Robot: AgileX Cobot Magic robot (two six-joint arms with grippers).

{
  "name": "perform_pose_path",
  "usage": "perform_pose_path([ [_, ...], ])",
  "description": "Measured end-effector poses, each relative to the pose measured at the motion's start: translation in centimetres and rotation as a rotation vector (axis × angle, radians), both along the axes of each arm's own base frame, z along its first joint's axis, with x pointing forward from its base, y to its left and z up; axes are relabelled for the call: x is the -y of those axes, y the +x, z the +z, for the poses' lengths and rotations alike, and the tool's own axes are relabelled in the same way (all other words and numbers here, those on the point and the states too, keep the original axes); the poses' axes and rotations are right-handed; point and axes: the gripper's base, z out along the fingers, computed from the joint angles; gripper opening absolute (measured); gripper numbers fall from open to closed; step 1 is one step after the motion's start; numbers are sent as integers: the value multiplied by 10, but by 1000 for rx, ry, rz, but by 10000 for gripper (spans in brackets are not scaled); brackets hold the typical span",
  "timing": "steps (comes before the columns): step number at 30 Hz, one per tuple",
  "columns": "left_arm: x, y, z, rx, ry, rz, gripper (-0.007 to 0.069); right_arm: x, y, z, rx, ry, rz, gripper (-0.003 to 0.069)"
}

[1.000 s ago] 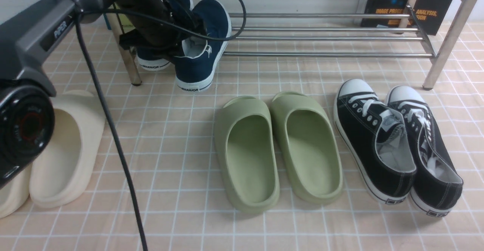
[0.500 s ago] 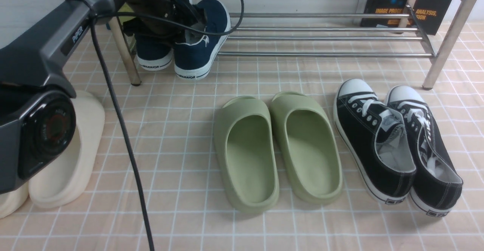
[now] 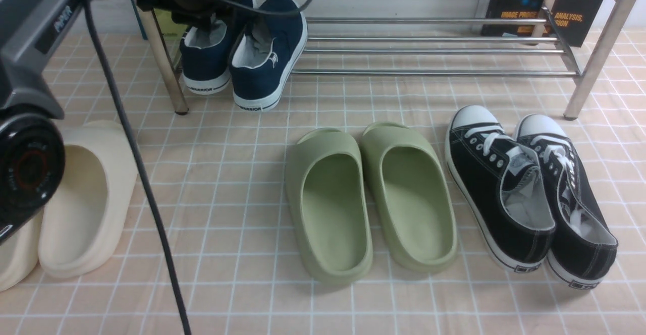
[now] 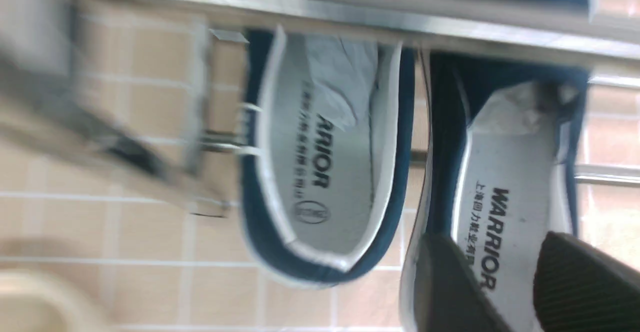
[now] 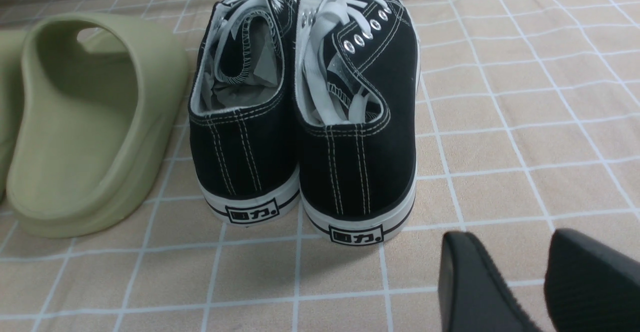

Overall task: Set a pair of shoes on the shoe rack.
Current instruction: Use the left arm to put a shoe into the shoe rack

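Front view: pair of shoes point(image 3: 262, 67), navy canvas, white soles and lining, WARRIOR heel marks, sat side by side on the shoe rack's point(image 3: 434, 51) left end. Left tool point(image 4: 500, 252) stood apart, empty; right tool point(image 5: 507, 252) likewise apart.

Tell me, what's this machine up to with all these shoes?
It's a two-armed robot tidying shoes onto a rack. The navy shoes lie side by side at the rack's left end, toes on its low bars, heels toward the front. The left end effector hangs open just above them, holding nothing. The right end effector is open too, low behind the black sneakers. Those, the green slides and the cream slides are on the floor.
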Motion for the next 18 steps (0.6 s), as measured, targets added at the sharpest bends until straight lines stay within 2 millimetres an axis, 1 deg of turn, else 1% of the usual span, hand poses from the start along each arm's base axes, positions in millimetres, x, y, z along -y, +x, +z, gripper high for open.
perform_pose_path([
  [2, -4, -10, 17, 15, 23, 2, 223, 0, 0, 0, 0, 0, 0, 239],
  [3, -6, -14, 23, 17, 29, 5, 202, 0, 0, 0, 0, 0, 0, 239],
  [4, -6, -15, 24, 17, 31, 5, 192, 0, 0, 0, 0, 0, 0, 239],
  [5, -8, -24, 34, 15, 34, 5, 161, 0, 0, 0, 0, 0, 0, 239],
  [6, -8, -28, 38, 6, 40, 3, 136, 0, 0, 0, 0, 0, 0, 239],
  [7, -7, -34, 43, -4, 61, -9, 107, 0, 0, 0, 0, 0, 0, 239],
  [9, -4, -41, 46, -22, 94, -28, 79, 0, 0, 0, 0, 0, 0, 239],
  [11, 11, -48, 48, -21, 171, -85, 43, 0, 0, 0, 0, 0, 0, 239],
  [13, 22, -53, 45, -29, 208, -113, 31, 0, 0, 0, 0, 0, 0, 239],
  [14, 29, -56, 39, -47, 226, -131, 29, 0, 0, 0, 0, 0, 0, 239],
  [16, 43, -64, 23, -103, 248, -169, 29, 0, 0, 0, 0, 0, 0, 239],
  [18, 52, -70, -5, -195, 278, -203, 29, 0, 0, 0, 0, 0, 0, 239],
])
